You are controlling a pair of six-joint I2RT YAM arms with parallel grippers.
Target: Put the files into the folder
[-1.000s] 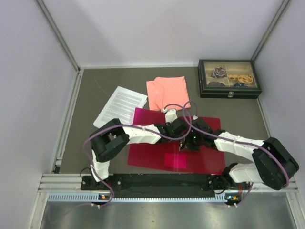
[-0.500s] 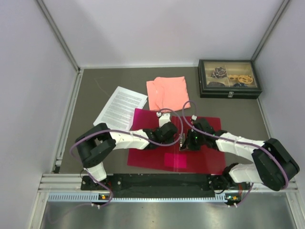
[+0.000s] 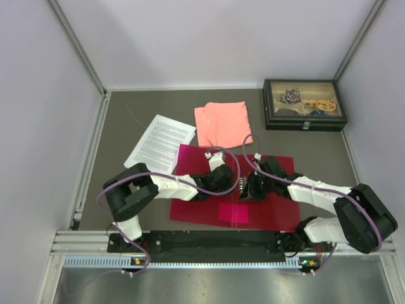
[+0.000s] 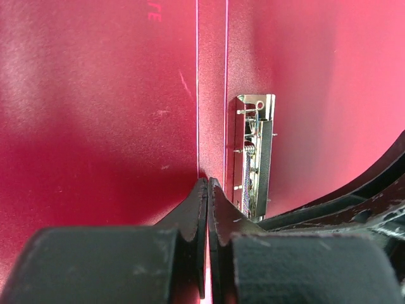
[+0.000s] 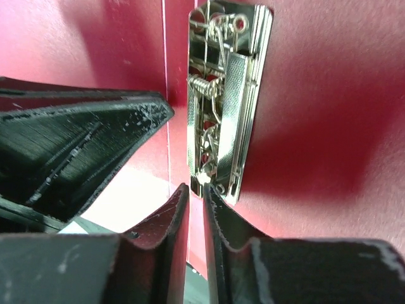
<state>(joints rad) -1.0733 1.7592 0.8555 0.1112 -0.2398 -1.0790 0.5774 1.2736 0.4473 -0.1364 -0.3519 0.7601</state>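
Crimson plastic lies spread open and flat in front of both arms: the folder (image 3: 278, 206), inside face up, with its metal clip (image 5: 221, 107) just right of the spine. The files (image 3: 159, 140) sit on the table (image 3: 114, 126) to the far left, just beside the folder's far-left corner, none inside yet.

Both grippers crowd the spine. The left gripper (image 4: 207, 190) has its jaws pressed together over the crease, holding nothing I can make out. The right gripper (image 5: 196, 193) has its jaws almost together, a slim gap between them and nothing in it, tips right at the clip's near end.

I'd judge this the clip-opening step. Next the right tips must catch the lever and lift it, while the left arm goes for the sheets.

Room is tight at the centre, where the fingers nearly touch. The left arm has open table toward the paper; the pink cloth (image 3: 221, 122) and black box (image 3: 305, 104) lie beyond.
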